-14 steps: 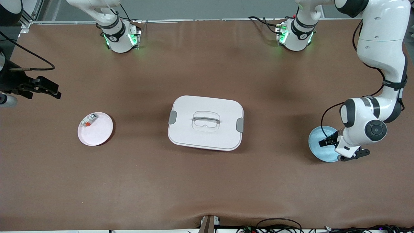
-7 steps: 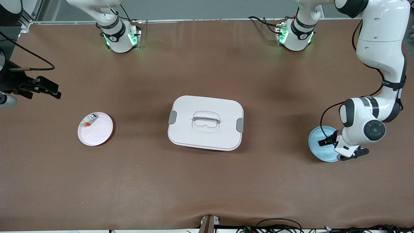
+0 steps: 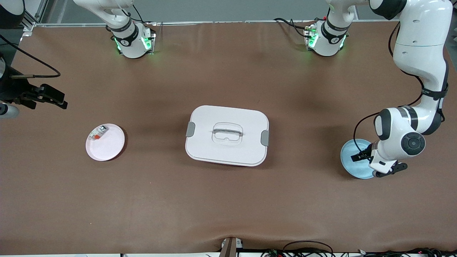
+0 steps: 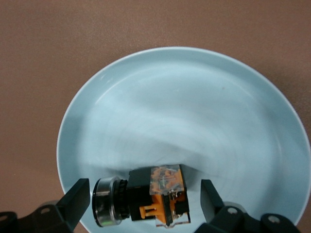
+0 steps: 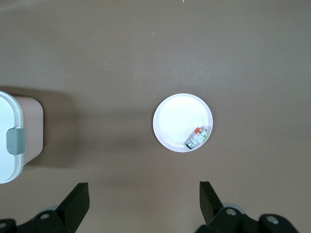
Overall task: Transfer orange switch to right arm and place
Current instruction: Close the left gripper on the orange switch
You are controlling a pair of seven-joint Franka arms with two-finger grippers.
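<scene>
The orange switch point(image 4: 156, 196), a black block with an orange middle and a silver round end, lies in a light blue plate point(image 4: 180, 97) near the rim. My left gripper point(image 4: 145, 200) is open low over the plate, one finger on each side of the switch with gaps to both. In the front view the left gripper point(image 3: 361, 156) is over the blue plate point(image 3: 350, 159) at the left arm's end of the table, and the switch is hidden there. My right gripper point(image 3: 53, 97) waits open and empty, high over the right arm's end of the table point(image 5: 144, 200).
A pink-white plate point(image 3: 107, 148) holds a small white-and-grey piece with a red-orange patch point(image 3: 98, 132); both show in the right wrist view, plate point(image 5: 177, 116) and piece point(image 5: 198, 138). A white lidded box point(image 3: 227, 150) stands mid-table.
The left arm's wrist has shifted slightly over the blue plate. The right arm has not moved.
</scene>
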